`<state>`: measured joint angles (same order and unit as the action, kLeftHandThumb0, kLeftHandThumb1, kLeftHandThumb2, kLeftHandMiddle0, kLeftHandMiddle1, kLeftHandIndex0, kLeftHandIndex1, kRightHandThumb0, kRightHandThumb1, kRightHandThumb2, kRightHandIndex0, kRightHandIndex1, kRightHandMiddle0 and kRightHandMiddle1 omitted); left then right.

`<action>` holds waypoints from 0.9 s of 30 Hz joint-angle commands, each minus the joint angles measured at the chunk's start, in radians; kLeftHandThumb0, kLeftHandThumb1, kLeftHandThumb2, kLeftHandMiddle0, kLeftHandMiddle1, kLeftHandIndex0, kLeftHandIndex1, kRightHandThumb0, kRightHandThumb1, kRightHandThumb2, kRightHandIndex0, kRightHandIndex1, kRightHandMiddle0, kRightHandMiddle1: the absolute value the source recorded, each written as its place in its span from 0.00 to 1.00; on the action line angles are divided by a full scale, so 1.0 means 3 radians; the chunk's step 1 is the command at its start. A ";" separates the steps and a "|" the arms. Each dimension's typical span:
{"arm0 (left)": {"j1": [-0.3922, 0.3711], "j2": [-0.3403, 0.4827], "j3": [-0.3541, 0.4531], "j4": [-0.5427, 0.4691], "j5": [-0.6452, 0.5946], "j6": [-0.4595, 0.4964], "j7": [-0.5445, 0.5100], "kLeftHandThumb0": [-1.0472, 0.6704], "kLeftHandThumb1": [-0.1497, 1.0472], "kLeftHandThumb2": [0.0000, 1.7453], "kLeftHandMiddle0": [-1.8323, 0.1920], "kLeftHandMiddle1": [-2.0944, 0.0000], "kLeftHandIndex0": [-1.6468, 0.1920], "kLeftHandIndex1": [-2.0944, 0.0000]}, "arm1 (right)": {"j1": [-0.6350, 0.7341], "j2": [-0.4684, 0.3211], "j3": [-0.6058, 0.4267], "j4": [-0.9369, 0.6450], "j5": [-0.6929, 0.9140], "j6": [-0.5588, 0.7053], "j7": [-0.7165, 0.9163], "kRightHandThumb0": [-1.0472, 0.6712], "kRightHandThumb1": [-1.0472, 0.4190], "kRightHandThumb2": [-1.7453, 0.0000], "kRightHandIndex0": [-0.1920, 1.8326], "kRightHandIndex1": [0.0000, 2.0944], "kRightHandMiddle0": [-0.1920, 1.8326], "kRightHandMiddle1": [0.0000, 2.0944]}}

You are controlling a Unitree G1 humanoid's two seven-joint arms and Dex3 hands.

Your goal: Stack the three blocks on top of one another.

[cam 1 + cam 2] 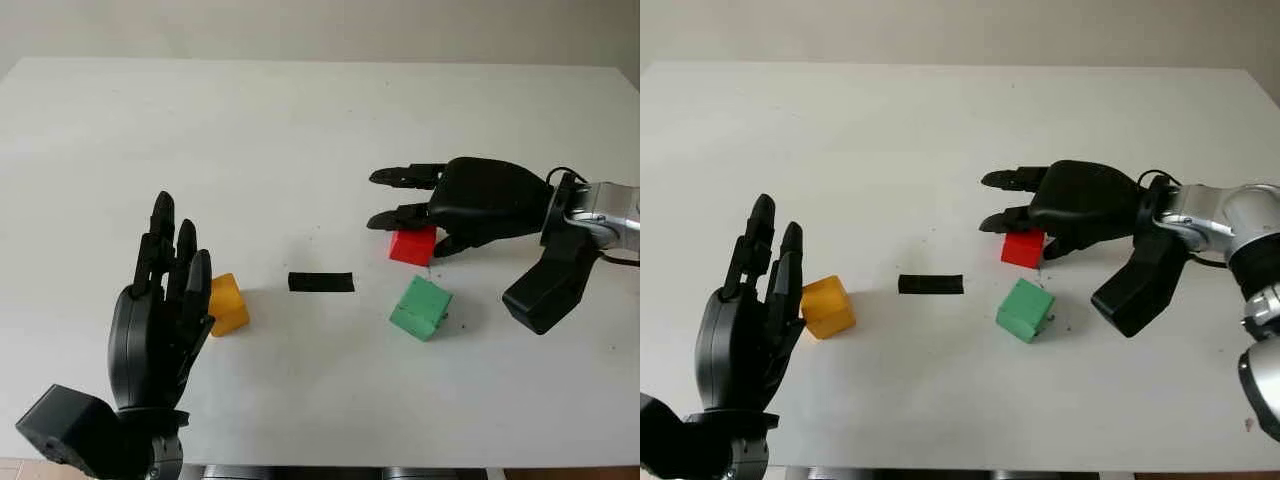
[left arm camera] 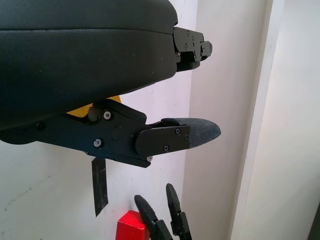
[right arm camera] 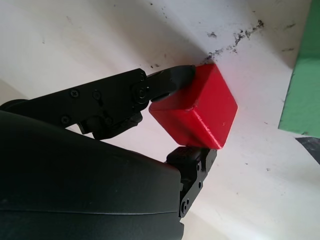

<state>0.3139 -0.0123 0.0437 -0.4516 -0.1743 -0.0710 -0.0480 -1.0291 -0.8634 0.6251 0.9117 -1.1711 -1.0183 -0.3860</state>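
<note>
The red block (image 1: 413,245) stands on the white table (image 1: 300,130) right of centre, under my right hand (image 1: 415,225). In the right wrist view the red block (image 3: 195,107) sits between the thumb tip and a finger, not yet gripped. One other finger reaches past it to the left. The green block (image 1: 420,307) lies just in front of the red one, turned at an angle. The yellow block (image 1: 228,303) is at the front left, right beside my left hand (image 1: 165,270), which is open, upright and holds nothing.
A short strip of black tape (image 1: 321,282) lies on the table between the yellow and green blocks. The right forearm and its wrist camera housing (image 1: 550,285) hang over the table to the right of the green block.
</note>
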 commanded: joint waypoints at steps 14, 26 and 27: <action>0.0005 0.0004 -0.0023 -0.0048 0.0005 0.0024 0.0005 0.33 1.00 0.25 0.91 0.98 0.91 0.98 | -0.0167 -0.0019 0.0132 0.0148 0.0010 -0.0143 -0.0230 0.40 0.06 0.97 0.24 0.03 0.32 0.57; 0.0006 -0.0018 -0.0043 -0.0068 0.0036 0.0056 0.0051 0.33 1.00 0.25 0.90 0.97 0.90 0.98 | -0.0412 0.0077 0.0064 0.0106 0.0198 -0.0127 0.0105 0.40 0.08 0.97 0.26 0.03 0.36 0.52; 0.0006 -0.0019 -0.0049 -0.0070 0.0042 0.0057 0.0052 0.33 1.00 0.25 0.91 0.98 0.90 0.98 | -0.0450 0.0103 0.0056 0.0099 0.0237 -0.0126 0.0175 0.40 0.07 0.97 0.26 0.03 0.36 0.52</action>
<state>0.3131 -0.0130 0.0365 -0.4540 -0.1628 -0.0566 -0.0335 -1.1289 -0.8440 0.6546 0.9545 -1.1200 -1.0555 -0.3461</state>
